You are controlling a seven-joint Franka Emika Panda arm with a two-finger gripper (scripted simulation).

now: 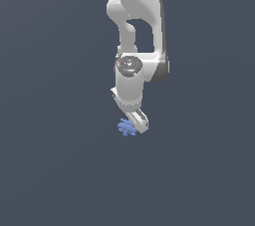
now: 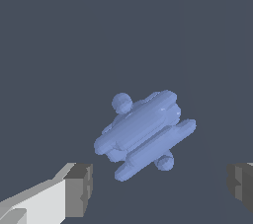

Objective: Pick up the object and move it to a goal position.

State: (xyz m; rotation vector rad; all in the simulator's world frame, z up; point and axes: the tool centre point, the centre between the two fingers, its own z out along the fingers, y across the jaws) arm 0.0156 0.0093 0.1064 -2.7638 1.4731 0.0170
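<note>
Spread wide and holding nothing — white gripper [image 2: 158,188] poised over bumpy periwinkle-blue lump [image 2: 146,133] — just beyond its fingertips [image 2: 79,188], on plain slate-grey ground [image 1: 50,170].

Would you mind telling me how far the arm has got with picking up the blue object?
Done: the gripper has reached the blue object and is open. In hand: lining up; in the wrist view the object lies ahead of the fingers, not between them. Left: grasping, lifting and carrying it to the goal, which is not visible.

White arm reaching down, end effector [image 2: 158,188] fingers spread wide.
</note>
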